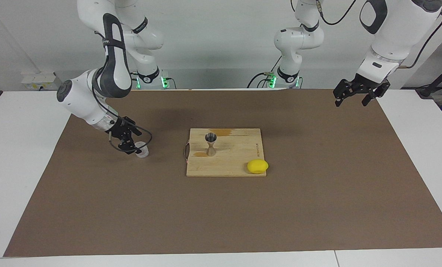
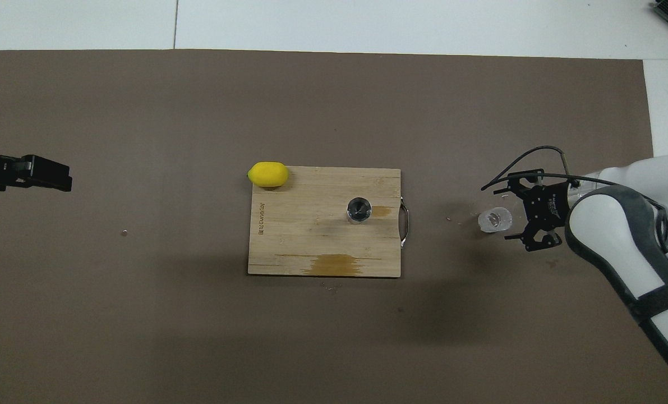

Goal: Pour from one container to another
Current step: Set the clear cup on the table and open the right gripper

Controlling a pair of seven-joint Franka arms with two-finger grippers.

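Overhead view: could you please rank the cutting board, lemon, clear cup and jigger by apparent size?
1. Wooden cutting board, by far.
2. Lemon.
3. Clear cup and metal jigger: their rims look alike from above, so I won't rank them.

Left arm cut off at the overhead view's edge, only the left gripper (image 2: 42, 174) and a sliver of wrist showing. Right arm's upper links cropped by the facing view's top. Contents of the clear cup (image 1: 141, 152) too small to tell. Inside of the metal jigger (image 2: 359, 209) dark, level unreadable. Lettering on the cutting board (image 2: 311, 247) illegible.
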